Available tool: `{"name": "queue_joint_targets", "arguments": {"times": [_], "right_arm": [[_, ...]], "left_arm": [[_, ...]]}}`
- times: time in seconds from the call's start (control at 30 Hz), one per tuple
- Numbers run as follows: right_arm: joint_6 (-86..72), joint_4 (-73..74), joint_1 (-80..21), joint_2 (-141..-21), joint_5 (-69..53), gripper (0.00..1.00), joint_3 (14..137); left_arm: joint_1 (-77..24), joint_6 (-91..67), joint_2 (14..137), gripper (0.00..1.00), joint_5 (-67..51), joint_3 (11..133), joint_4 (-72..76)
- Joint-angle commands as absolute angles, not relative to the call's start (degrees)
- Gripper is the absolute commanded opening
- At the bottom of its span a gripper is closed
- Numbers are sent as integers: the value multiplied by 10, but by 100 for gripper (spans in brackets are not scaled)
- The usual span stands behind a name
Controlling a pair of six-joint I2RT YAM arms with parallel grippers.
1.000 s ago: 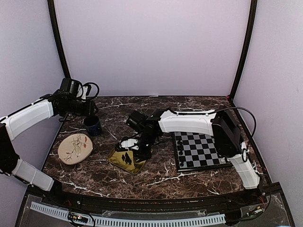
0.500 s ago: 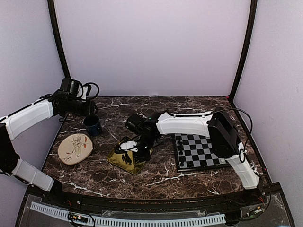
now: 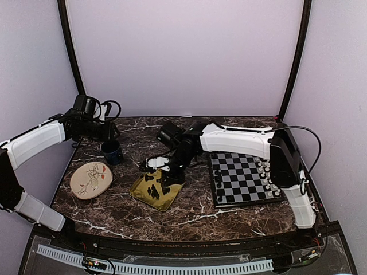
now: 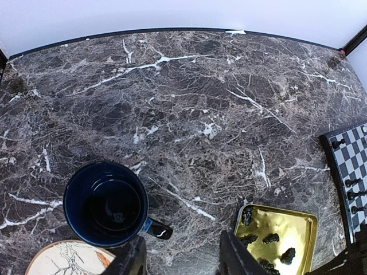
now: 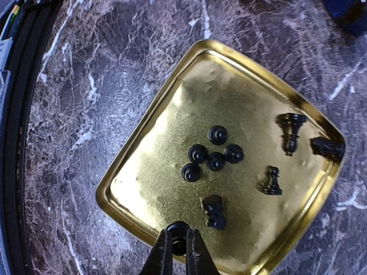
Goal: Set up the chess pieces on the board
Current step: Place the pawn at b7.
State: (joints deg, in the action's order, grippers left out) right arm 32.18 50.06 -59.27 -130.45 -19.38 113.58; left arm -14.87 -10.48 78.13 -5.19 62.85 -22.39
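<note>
Mid-pick: taking one black man out of the tray for the board.

Starting at the left, finds a flowered plate (image 3: 90, 179) on the worktop (image 3: 189, 215), carrying no chessmen. Just behind it, meets a dark blue mug (image 4: 106, 203), upright, seemingly with nothing inside but a dark shine. Holds the left end effector (image 4: 182, 258) near that mug, released, fingers apart around nothing, well away from the work.

Next comes to the gold tray (image 5: 143, 126): contains a huddle of round-headed black pieces (image 5: 209, 153) at its middle, plus several more lying toward one side. At the tray's rim, has the right end effector (image 5: 178, 246) clenched on a single black piece (image 5: 178, 234).

Further right, reaches the board (image 3: 243, 183), lying flat, with black men (image 3: 220, 184) along its left edge and white men (image 3: 266, 175) down its right. Looks past halfway, the black side unfinished.

Calls next for a straight lift clear of the rim, a carry rightward to a free square on the black side, and a gentle upright set-down. Risks toppling neighbours otherwise.
</note>
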Motion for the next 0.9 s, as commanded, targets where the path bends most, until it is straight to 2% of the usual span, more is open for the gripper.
{"name": "queue_joint_targets", "arguments": {"times": [0.0, 0.57, 0.73, 0.87], "right_arm": [[312, 497, -562, -1218, -196, 9, 1088], [296, 407, -376, -874, -180, 8, 684], [305, 363, -370, -829, -167, 8, 589], [316, 363, -370, -847, -173, 8, 572]], "left_arm": [[-145, -93, 784, 46, -64, 628, -222], [-146, -79, 798, 45, -65, 631, -221], [-146, -79, 802, 45, -66, 631, -221], [-145, -79, 805, 45, -67, 632, -221]]}}
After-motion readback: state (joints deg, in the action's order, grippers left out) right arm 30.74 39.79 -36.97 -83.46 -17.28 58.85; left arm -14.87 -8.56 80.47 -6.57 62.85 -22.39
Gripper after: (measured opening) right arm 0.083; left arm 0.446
